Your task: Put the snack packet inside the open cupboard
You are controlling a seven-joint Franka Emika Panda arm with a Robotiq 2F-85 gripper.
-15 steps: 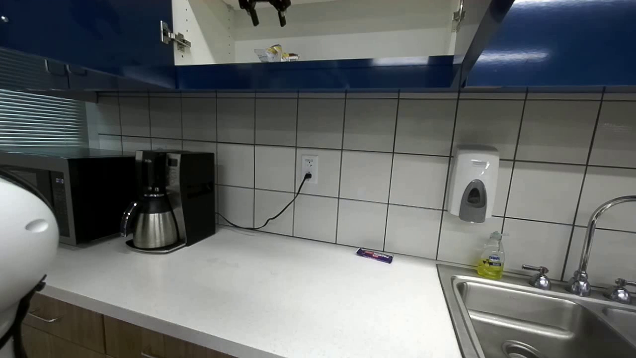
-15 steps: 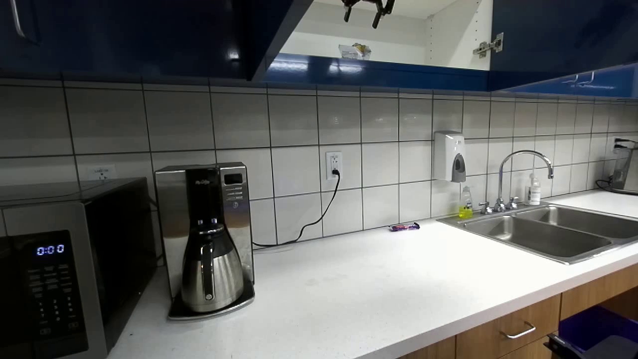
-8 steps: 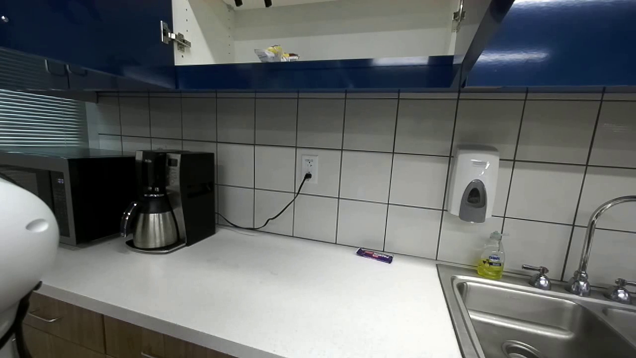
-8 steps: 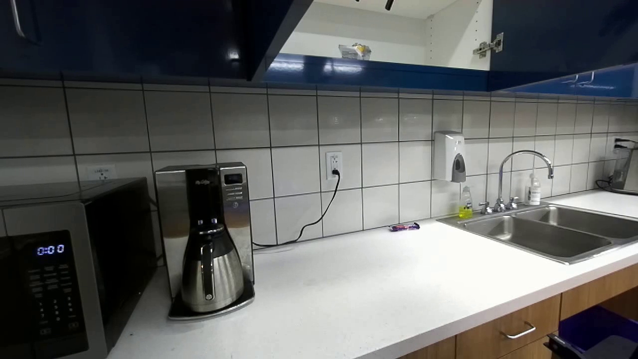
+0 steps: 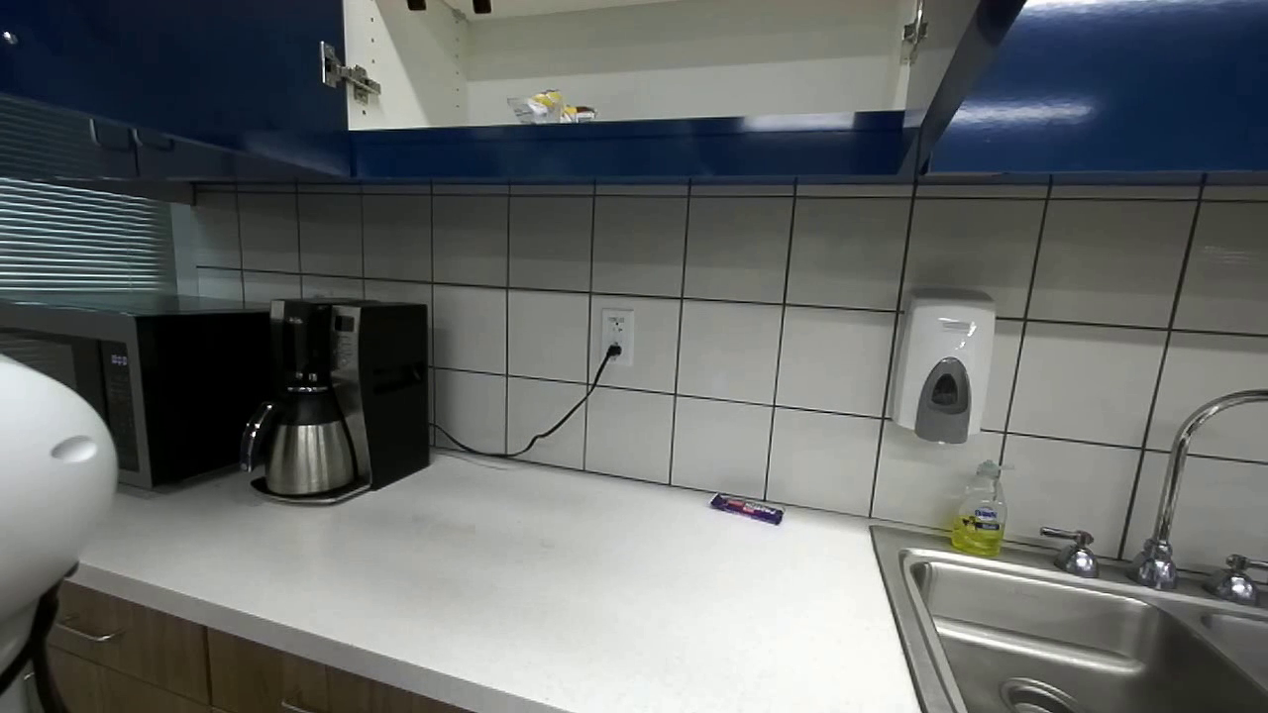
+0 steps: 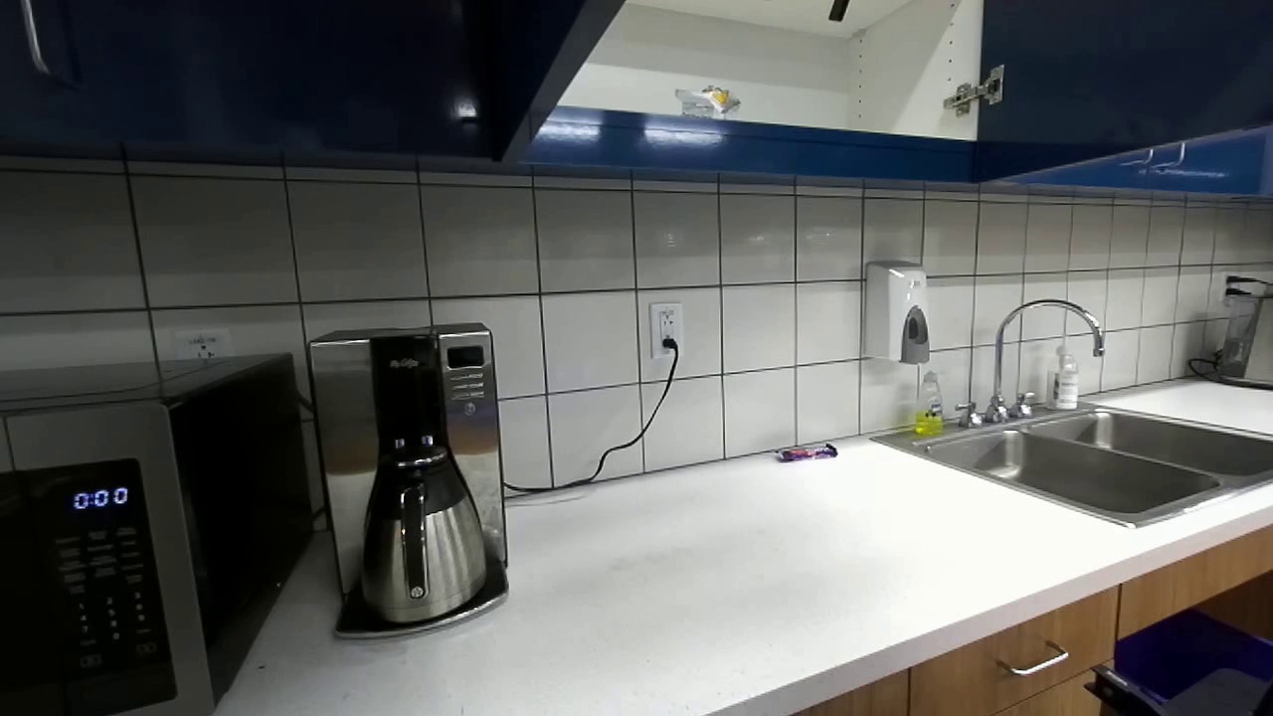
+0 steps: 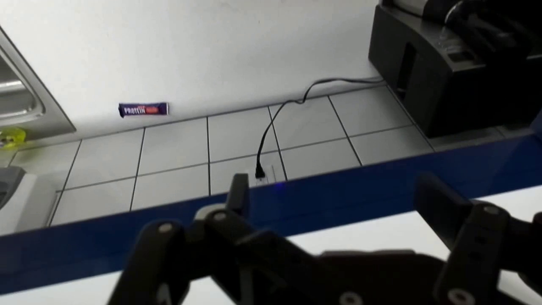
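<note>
Overhead, we see the snack packet point(image 5: 544, 104) lying inside the open cupboard point(image 5: 693, 64); our gripper point(image 7: 332, 186) gapes wide, holding nothing.

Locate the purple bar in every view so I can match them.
In an exterior view: purple bar, lower half, right of center.
In an exterior view: purple bar, lower half, right of center.
Wrist view: purple bar, upper half, left of center.
Shared landmark: black plug, left of the purple bar in both exterior views, right in wrist view.
</note>
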